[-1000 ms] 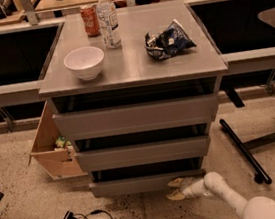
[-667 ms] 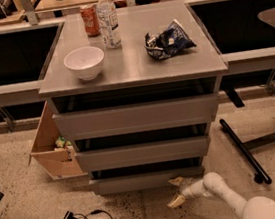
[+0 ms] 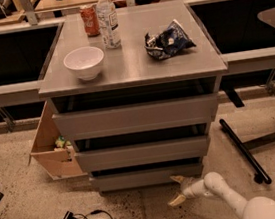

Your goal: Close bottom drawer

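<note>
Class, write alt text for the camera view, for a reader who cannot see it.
A robot's open claw hangs near the floor in front of the bottom drawer of a grey three-drawer cabinet. On top: a white bowl, a soda can, a bottle and a snack bag.

Pincer (image 3: 174, 191) slightly less spread, just before bottom drawer (image 3: 146, 177)

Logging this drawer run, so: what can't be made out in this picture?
Camera view: bottom drawer interior, dark under the middle drawer front.
Camera view: whether the gripper, fingers spread, low before the drawer's right end, touches it; the angle hides any gap.
Camera view: cardboard box contents, mostly behind the cabinet.
</note>
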Action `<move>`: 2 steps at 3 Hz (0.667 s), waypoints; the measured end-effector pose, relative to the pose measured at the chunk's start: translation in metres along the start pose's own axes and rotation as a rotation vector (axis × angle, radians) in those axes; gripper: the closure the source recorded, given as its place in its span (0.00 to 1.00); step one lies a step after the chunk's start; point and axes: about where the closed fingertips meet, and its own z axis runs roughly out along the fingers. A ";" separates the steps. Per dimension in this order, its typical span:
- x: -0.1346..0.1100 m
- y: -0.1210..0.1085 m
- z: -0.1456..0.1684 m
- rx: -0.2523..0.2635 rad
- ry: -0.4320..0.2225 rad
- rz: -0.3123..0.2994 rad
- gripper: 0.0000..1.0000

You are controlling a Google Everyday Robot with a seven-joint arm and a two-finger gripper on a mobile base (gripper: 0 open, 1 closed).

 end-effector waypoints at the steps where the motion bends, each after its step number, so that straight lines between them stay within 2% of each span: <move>1: -0.006 0.010 -0.009 -0.033 0.033 -0.020 0.39; 2: 0.011 -0.010 -0.076 0.010 0.191 -0.054 0.63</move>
